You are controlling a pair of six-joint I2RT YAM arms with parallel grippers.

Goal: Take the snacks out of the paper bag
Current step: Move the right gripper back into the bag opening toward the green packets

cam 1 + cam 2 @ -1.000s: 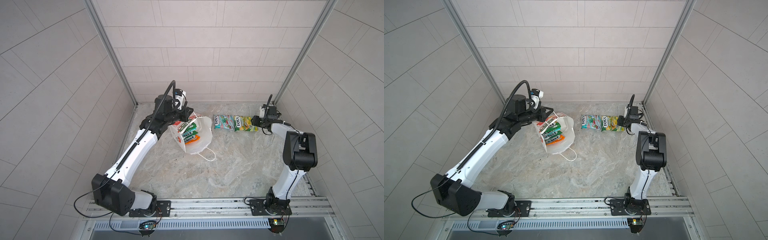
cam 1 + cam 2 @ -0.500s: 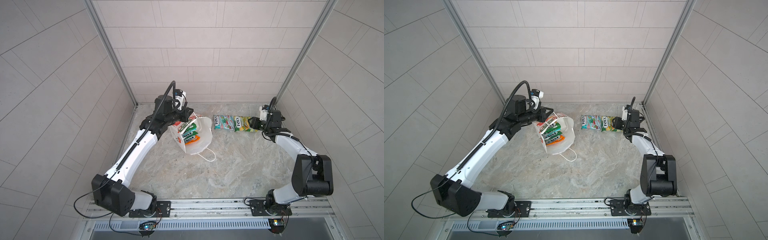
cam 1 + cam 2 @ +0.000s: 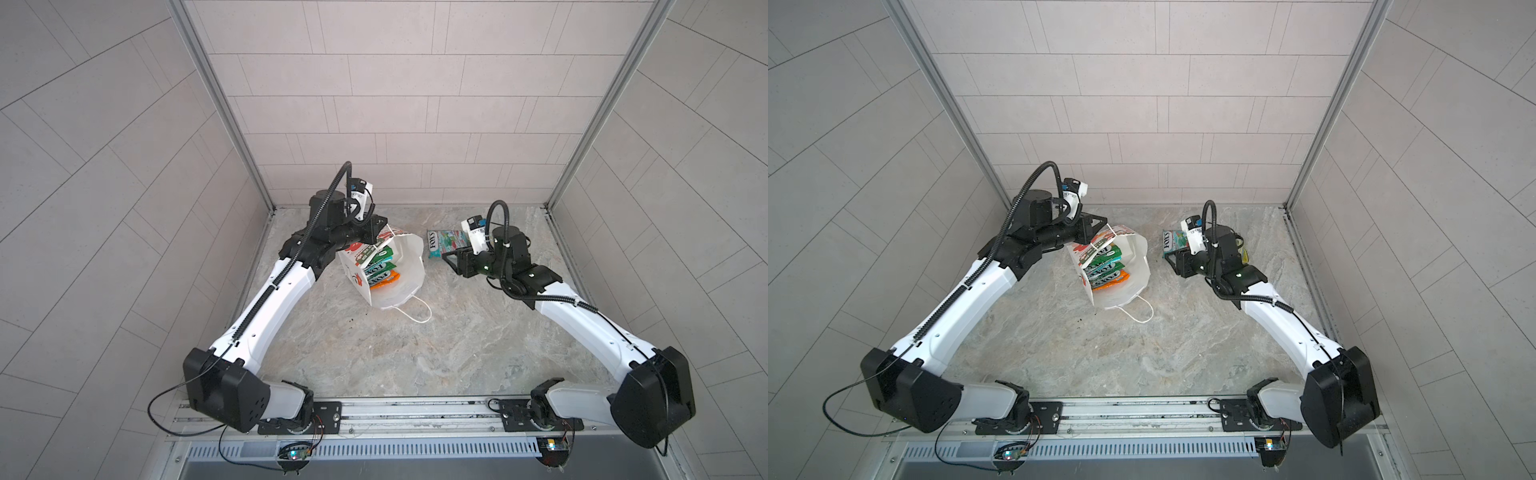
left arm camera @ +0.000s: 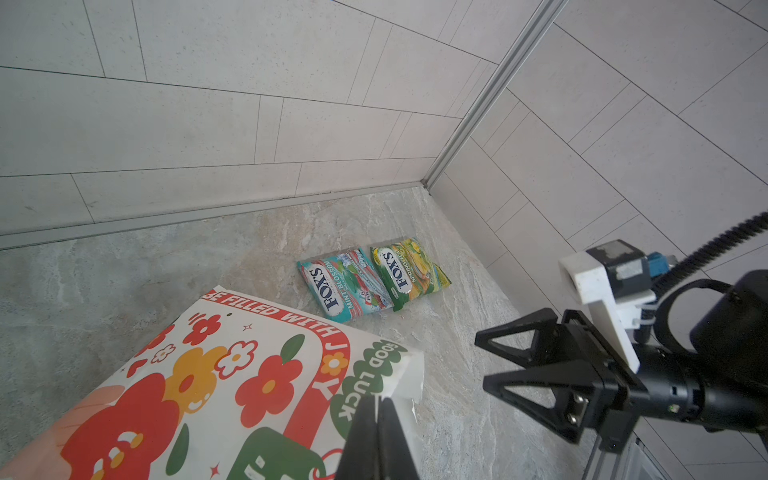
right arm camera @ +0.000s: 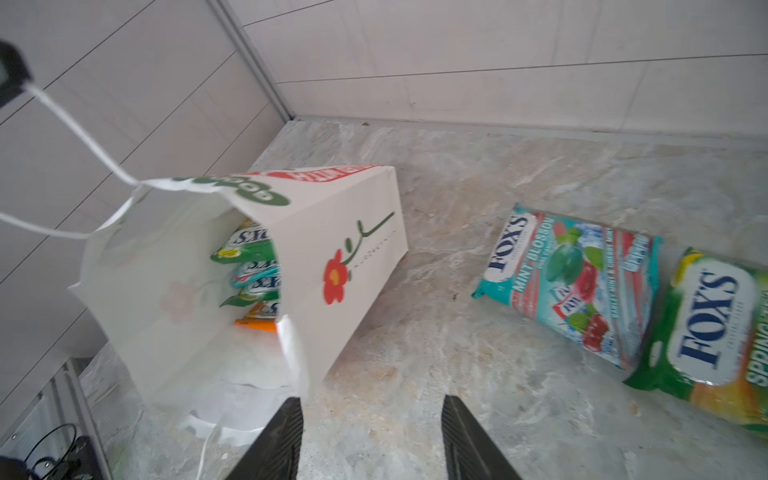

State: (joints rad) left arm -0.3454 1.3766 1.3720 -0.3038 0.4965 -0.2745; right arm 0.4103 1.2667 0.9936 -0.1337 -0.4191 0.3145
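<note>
A: Entry, far left. Your left gripper (image 4: 380,405) has its jaws pressed together on the white cord handle (image 5: 83,136) of the paper bag (image 3: 409,266). The cord runs taut up from the rim.

B: Agreed. Note for you: the bag leans tilted on the marbled table (image 3: 374,357), with its mouth gaping toward your right arm. Its second handle (image 3: 429,311) lies slack on the table.

A: Contents. The snacks (image 5: 253,266) inside are stacked on edge, with green uppermost, teal below and orange lowest. I count four, but the right wrist view is smeared there, so treat that count as tentative.

B: Moving right. Your right gripper (image 5: 372,403) hangs over bare table between the bag and the loose packets. Its jaws are about half apart, with nothing between them.

A: Right of that, two packets lie flat on the table near the back wall (image 3: 415,166), outside the bag. One is a teal packet (image 5: 569,282) marked Mint Blossom; a green-yellow packet (image 5: 715,328) lies just beside it, edges meeting.

B: In both top views your right wrist covers most of the green-yellow packet, and only the teal packet shows clearly
</note>
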